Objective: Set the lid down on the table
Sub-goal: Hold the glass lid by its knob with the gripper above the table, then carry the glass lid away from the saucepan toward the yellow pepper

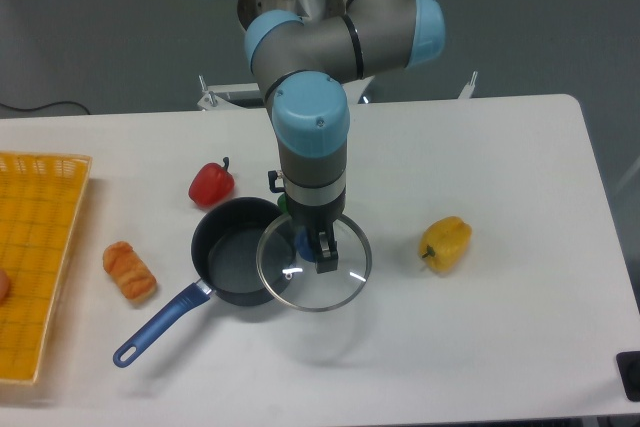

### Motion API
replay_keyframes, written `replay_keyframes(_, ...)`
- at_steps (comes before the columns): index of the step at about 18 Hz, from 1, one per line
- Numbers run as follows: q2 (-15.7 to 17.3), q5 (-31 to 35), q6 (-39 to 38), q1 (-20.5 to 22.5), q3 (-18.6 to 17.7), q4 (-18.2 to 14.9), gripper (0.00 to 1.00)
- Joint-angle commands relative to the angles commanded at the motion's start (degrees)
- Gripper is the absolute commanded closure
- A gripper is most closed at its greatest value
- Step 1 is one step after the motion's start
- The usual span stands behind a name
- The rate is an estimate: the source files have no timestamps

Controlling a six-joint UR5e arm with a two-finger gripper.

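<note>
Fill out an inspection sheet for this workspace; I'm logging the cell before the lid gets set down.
Surface: white table, bare to the right of the pan except for the yellow pepper.
Job's things: glass lid held by its blue knob, overlapping the pan's right rim; a shadow lies below it, so likely off the table.
Clutter: blue saucepan, red pepper, yellow pepper, orange bread-like item, yellow mesh tray.
Grippers: gripper shut on the lid's knob.
Cables: dark cable behind the table, left.
Surroundings: grey floor.
</note>
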Motion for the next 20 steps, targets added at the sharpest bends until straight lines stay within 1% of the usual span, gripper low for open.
replay_keyframes(4,-1.5,0.1,0.0,0.9,0.3,2.3,0.36)
replay_keyframes(9,-4.7,1.0,0.7,2.0,2.2,3.0,0.36)
replay_keyframes(12,-5.6,4.0,3.8,2.3,2.2,3.8,0.36)
replay_keyframes(15,-6.4,4.0,5.1,3.2,2.0,4.1,0.36)
replay_keyframes(20,-7.2,4.2,5.6,3.3,2.3,4.3,0.36)
